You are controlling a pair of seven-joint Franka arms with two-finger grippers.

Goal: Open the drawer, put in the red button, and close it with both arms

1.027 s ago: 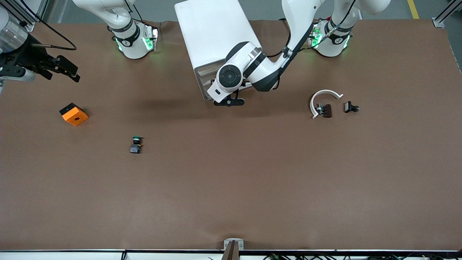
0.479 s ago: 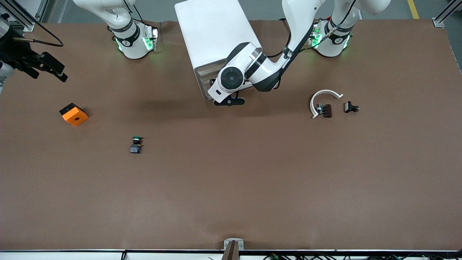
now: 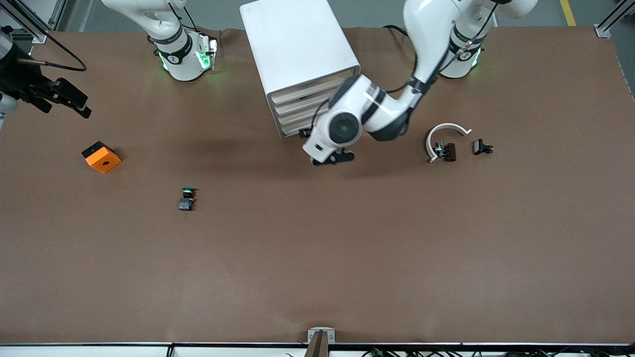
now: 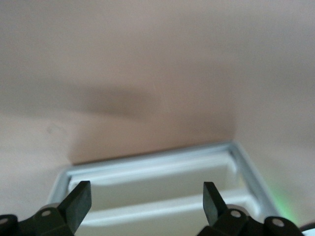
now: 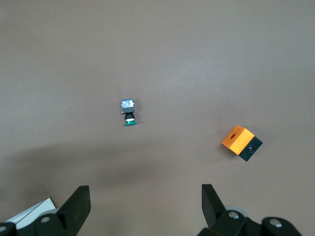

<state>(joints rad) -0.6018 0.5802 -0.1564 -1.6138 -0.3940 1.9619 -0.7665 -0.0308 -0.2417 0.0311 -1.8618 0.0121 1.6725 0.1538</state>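
Both grippers spread wide with nothing held, all four drawers pushed in flush.

Starting at the right arm's end: your right gripper (image 3: 74, 101) hangs up over the table edge, fingers apart, nothing in them. Just nearer the camera sits an orange block (image 3: 101, 157), then a green-capped button (image 3: 187, 198) lying on its side, tons of bare brown table (image 3: 317, 267) around both. Mid-table, the white cabinet (image 3: 297, 49) shows its pale beige drawer fronts (image 3: 302, 106) angled toward the camera. Your left gripper (image 3: 333, 158) hovers low right in front of them, jaws released and clear of the fronts. Toward the left arm's end there's a white curved bracket (image 3: 445, 134) with two small dark parts (image 3: 482, 147) beside it. I can't spot a red button anywhere.
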